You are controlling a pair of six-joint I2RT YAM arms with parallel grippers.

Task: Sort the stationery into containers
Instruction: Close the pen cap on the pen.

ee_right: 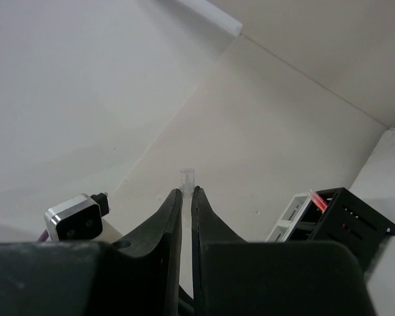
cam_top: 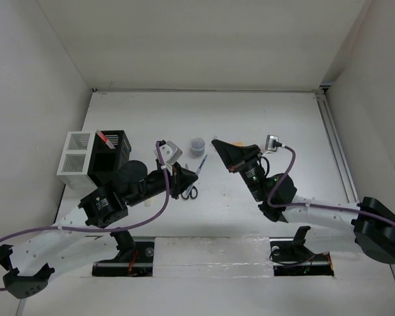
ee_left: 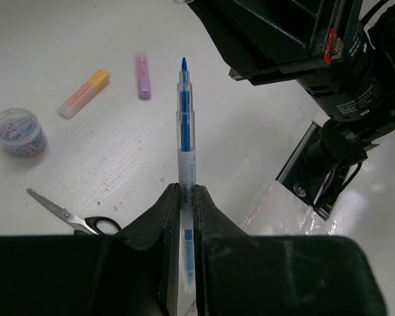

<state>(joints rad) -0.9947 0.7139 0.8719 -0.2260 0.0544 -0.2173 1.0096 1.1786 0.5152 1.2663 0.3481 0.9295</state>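
i'm seeing the left gripper (ee_left: 187,191) clamped on a blue pen (ee_left: 184,131), its fingers pinching the lower part of the barrel while the tip is pointing straight out ahead of them, above the table (cam_top: 263,118). from overhead that pen (cam_top: 201,164) is sticking out of the gripper (cam_top: 187,178) near the middle of the table.

the scissors (ee_left: 72,217) are lying flat on the table just beside and below that gripper, blades closed. past them i'm seeing a small round tub (ee_left: 18,131) holding coloured bits, an orange highlighter (ee_left: 84,93) and a purple highlighter (ee_left: 143,76), all lying apart from one another.

the right gripper (ee_right: 186,191) is raised, fingers almost together and nipping the blue pen's clear cap (ee_right: 186,176), of which i'm only seeing the end poking past the tips.

the black container (cam_top: 112,155) and white container (cam_top: 76,161) are sitting touching at the far left, and a red pen (cam_top: 107,138) is leaning in the black one.
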